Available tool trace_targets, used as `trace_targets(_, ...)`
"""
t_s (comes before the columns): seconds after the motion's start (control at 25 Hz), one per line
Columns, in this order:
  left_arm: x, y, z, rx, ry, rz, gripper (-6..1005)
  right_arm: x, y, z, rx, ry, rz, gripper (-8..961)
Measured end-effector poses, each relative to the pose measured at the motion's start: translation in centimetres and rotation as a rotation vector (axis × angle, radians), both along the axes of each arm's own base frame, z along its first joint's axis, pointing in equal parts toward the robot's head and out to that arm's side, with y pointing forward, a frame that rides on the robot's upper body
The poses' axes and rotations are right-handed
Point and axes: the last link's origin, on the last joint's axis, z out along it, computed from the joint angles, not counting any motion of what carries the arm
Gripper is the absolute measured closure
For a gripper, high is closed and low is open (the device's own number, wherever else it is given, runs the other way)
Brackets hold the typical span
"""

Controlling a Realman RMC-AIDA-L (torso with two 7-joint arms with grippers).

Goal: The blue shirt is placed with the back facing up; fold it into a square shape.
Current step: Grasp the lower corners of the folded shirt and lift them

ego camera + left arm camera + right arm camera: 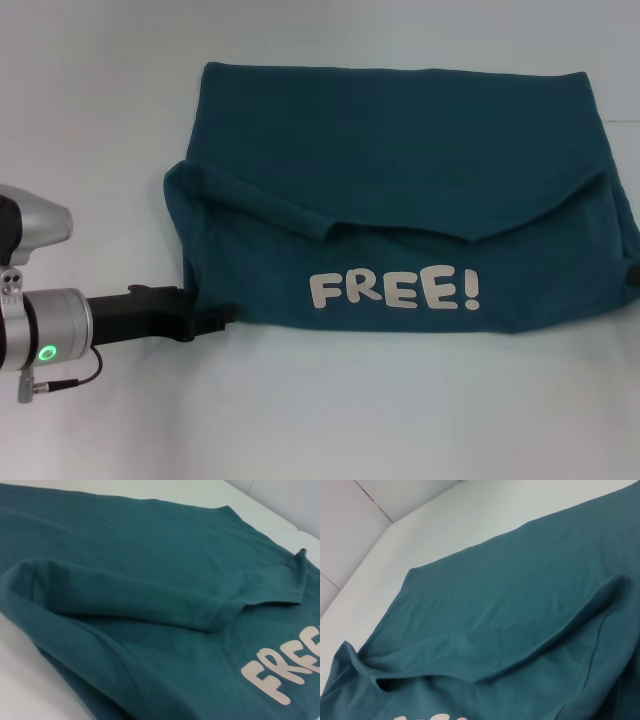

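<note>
The blue shirt (400,190) lies flat on the white table, much wider than it is deep. Its near part is doubled over, so the cream "FREE!" lettering (393,290) faces up along the front edge. Both sleeves are folded inward over the plain side, seen close up as the left sleeve (125,595) and the right sleeve (560,630). My left gripper (222,316) reaches in low from the left and touches the shirt's near-left corner. A small dark piece of my right gripper (633,272) shows at the shirt's near-right corner, at the picture's edge.
The white table (100,100) stretches bare to the left of and in front of the shirt. A wall seam runs behind the table's far edge (375,505).
</note>
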Motion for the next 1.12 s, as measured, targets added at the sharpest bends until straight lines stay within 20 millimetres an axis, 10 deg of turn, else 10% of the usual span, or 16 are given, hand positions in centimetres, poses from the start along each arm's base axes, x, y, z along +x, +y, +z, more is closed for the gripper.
trace_targets(0.32, 0.0, 0.3, 0.1, 0.011, 0.011, 0.002, 476, 0.0, 0.0, -0.1, -0.001, 0.004, 0.001, 932)
trace_targets(0.72, 0.0, 0.4, 0.1, 0.010, 0.016, -0.001, 937, 0.0, 0.0, -0.1, -0.001, 0.003, 0.000, 931)
trace_targets(1.12, -0.5, -0.4, 1.1, -0.008, 0.021, 0.004, 979, 0.1, -0.3, 0.1, -0.011, 0.005, 0.004, 930)
